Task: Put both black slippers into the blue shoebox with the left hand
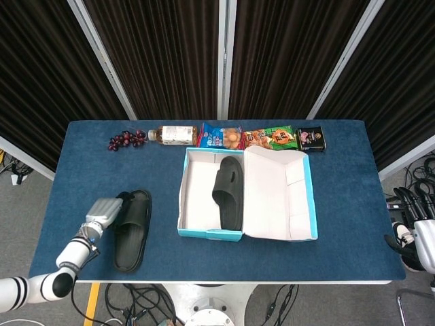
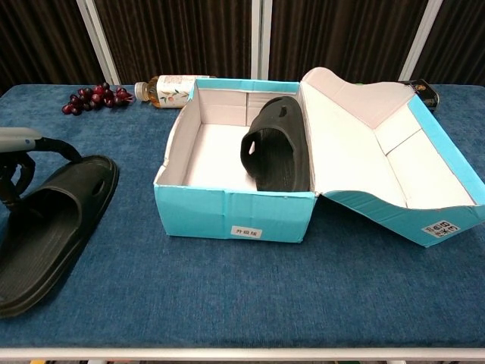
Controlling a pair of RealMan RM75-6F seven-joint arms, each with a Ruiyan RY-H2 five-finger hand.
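Observation:
One black slipper (image 1: 228, 192) (image 2: 279, 144) lies inside the open blue shoebox (image 1: 204, 233) (image 2: 227, 216), leaning along the box's right side. The second black slipper (image 1: 132, 229) (image 2: 53, 224) lies flat on the blue table, left of the box. My left hand (image 1: 104, 212) (image 2: 19, 155) is low at that slipper's left edge, near its strap. Its fingers are spread and curve down towards the slipper without a clear hold. My right hand (image 1: 416, 221) hangs beyond the table's right edge, with its fingers apart and nothing in them.
Along the table's far edge lie grapes (image 1: 126, 140) (image 2: 95, 98), a drink bottle (image 1: 175, 134) (image 2: 168, 89), two snack packets (image 1: 221, 136), (image 1: 268, 137) and a dark tin (image 1: 311, 138). The box's lid (image 1: 279, 193) (image 2: 394, 163) lies folded open to the right.

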